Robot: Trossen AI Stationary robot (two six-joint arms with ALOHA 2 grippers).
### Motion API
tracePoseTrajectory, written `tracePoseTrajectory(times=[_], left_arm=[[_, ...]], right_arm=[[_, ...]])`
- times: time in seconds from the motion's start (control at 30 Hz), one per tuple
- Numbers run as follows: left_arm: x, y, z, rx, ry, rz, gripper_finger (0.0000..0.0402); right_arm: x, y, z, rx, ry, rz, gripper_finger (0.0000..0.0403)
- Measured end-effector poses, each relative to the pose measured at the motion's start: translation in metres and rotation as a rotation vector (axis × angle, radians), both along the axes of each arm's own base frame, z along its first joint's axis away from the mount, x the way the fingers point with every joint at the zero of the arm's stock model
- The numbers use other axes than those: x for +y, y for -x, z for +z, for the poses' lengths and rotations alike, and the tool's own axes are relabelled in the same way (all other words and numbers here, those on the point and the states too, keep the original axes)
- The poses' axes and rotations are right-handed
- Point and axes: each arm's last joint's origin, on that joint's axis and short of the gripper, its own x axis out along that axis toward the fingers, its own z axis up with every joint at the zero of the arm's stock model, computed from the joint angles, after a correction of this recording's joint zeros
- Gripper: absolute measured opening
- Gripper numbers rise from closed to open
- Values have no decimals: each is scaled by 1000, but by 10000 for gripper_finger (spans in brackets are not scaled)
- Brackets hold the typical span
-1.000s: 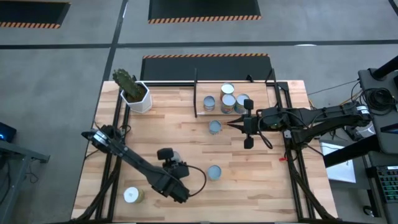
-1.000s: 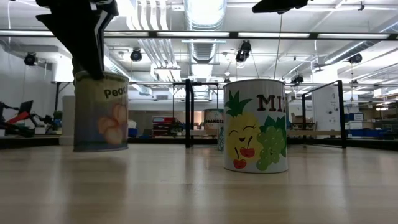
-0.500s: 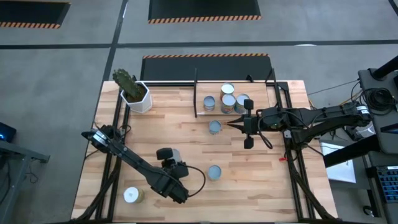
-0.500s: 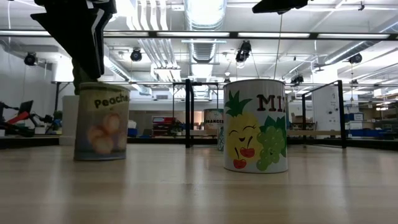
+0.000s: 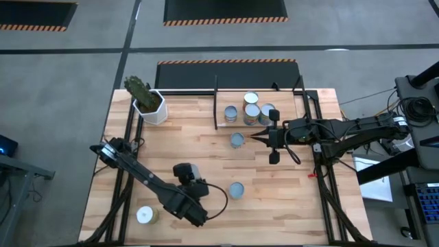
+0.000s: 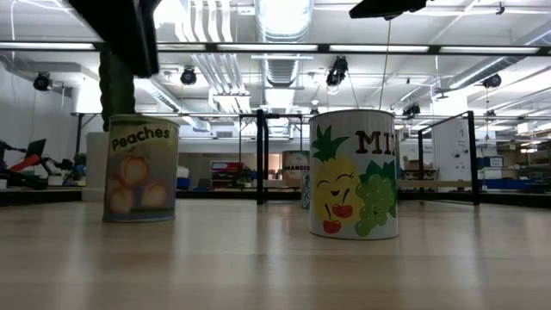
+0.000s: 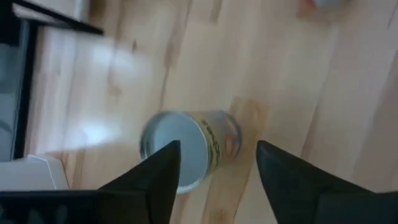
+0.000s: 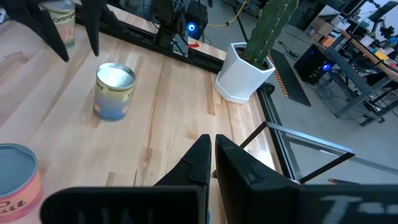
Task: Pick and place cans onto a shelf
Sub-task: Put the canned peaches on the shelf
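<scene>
The desk (image 5: pixel 288 185) fills the middle of the high view, the shelf (image 5: pixel 291 103) at its upper right already carrying four cans (image 5: pixel 251 109). Four more wait on the desk, so roughly half remains. The left gripper (image 7: pixel 214 168), jaws apart, hovers over the peaches can (image 7: pixel 186 146) at lower centre. The right gripper (image 5: pixel 255 137), jaws together and empty, sits beside another can (image 5: pixel 237 140) mid-frame.

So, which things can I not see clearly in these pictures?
- High view: the left tool partly covers the peaches can.
- Left wrist view: its label is blurred.
- Low view: the mixed-fruit can hides part of a can behind it.
- Right wrist view: the picture's edge cuts off one can.
</scene>
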Motion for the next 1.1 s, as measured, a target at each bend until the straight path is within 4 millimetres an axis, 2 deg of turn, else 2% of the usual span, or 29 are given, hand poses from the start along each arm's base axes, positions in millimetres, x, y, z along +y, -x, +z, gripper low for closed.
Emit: tracePoseTrajectory(times=[0.2, 0.37, 0.53, 0.77, 0.93, 1.1], left_arm=[[0, -4, 27, -100, -39, -3, 224], [0, -5, 36, -122, -51, -36, 235], [3, -1, 36, -119, -79, -49, 236], [16, 19, 35, -165, -78, 4, 236], [34, 35, 30, -306, 28, 130, 236], [45, 49, 15, -439, 191, 300, 236]], right_arm=[[0, 0, 0, 2, 0, 0, 12], [0, 1, -2, 19, -3, -1, 12], [0, 1, -2, 21, -13, -5, 12], [0, 1, -2, 19, -26, -9, 12], [0, 1, -2, 19, -27, -5, 12], [0, 1, -2, 22, -28, -5, 12]])
